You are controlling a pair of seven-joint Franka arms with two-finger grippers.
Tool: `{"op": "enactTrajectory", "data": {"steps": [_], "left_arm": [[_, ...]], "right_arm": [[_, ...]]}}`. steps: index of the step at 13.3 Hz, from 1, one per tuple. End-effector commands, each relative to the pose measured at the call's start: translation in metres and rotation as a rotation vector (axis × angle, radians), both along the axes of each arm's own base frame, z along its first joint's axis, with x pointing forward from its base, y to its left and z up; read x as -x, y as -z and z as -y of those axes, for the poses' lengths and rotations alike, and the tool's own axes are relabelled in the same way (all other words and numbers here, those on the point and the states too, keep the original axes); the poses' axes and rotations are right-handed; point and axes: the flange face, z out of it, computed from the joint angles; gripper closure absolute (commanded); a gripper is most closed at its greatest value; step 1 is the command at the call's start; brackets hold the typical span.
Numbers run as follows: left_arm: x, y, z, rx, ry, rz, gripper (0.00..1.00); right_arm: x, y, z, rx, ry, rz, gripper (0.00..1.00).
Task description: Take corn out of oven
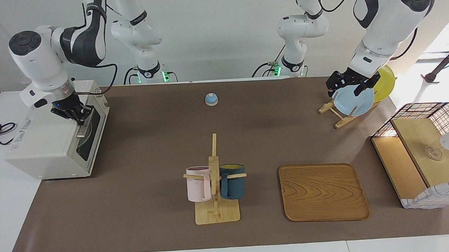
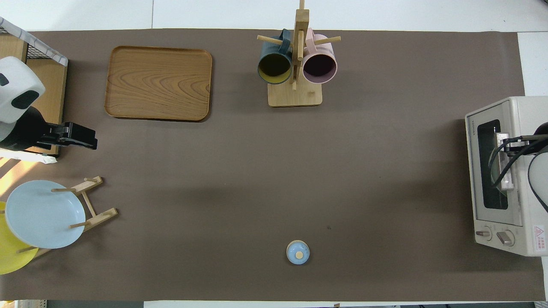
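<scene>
The cream-white oven [image 1: 43,141] stands at the right arm's end of the table, its dark glass door closed. The corn is hidden. My right gripper [image 1: 76,114] is down at the end of the silver handle [image 1: 83,128] farther from the robots, shut on it. In the overhead view the right gripper [image 2: 505,145] sits over the handle [image 2: 505,175] on the oven [image 2: 513,214], partly covered by its cable. My left gripper [image 1: 347,88] hangs open and holding nothing above the plate rack, waiting. In the overhead view the left gripper [image 2: 93,143] shows beside the basket.
A mug rack [image 1: 215,187] with a pink and a dark blue mug stands mid-table. A wooden tray [image 1: 323,192] lies beside it. A small blue lid [image 1: 211,99] lies near the robots. A blue plate [image 1: 354,100], a yellow plate [image 1: 385,82] and a wire basket [image 1: 426,151] stand at the left arm's end.
</scene>
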Motion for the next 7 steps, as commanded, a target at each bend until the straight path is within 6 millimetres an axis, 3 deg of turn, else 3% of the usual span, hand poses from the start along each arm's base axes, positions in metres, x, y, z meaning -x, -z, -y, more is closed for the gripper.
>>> {"op": "enactTrajectory", "data": {"steps": [1, 7], "left_arm": [[0.007, -0.003, -0.003, -0.018, -0.001, 0.007, 0.00], [0.007, -0.003, -0.003, -0.018, -0.001, 0.007, 0.00]], "right_arm": [[0.003, 0.010, 0.007, 0.010, 0.019, -0.001, 1.00], [0.009, 0.022, 0.011, -0.009, 0.070, -0.018, 1.00]]}}
